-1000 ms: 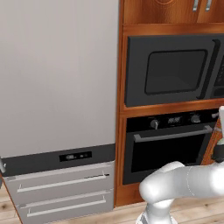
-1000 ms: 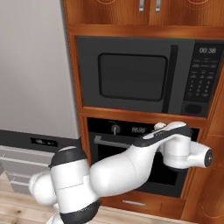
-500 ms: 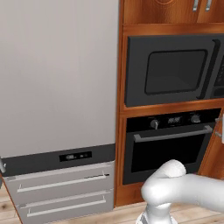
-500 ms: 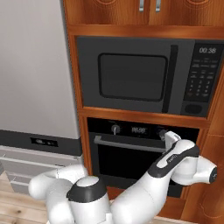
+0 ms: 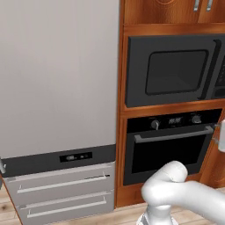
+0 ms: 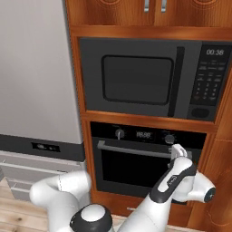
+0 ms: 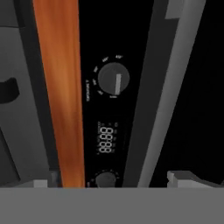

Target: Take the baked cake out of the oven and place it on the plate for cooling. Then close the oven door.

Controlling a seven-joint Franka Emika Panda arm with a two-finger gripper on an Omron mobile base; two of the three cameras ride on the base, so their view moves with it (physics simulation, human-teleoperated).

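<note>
Progress: none of three steps done | oven (image 6: 147, 165) below microwave (image 6: 149, 77), oven door (image 6: 142, 170) shut, cake and plate unseen | gripper (image 6: 177, 150) at right end of door's silver handle (image 6: 136, 151), fingers spread wide, clamped on nothing | left: open door, move cake, close.

We see the oven (image 6: 147, 158) in black, its oven door (image 6: 140, 170) dark glass with a silver bar handle (image 6: 136, 151). The microwave (image 6: 145, 84) above is dark grey. Cabinets (image 6: 154, 9) are reddish-brown wood, the fridge (image 5: 57, 88) pale grey, and the floor (image 6: 18, 217) perhaps light wood planks.
</note>
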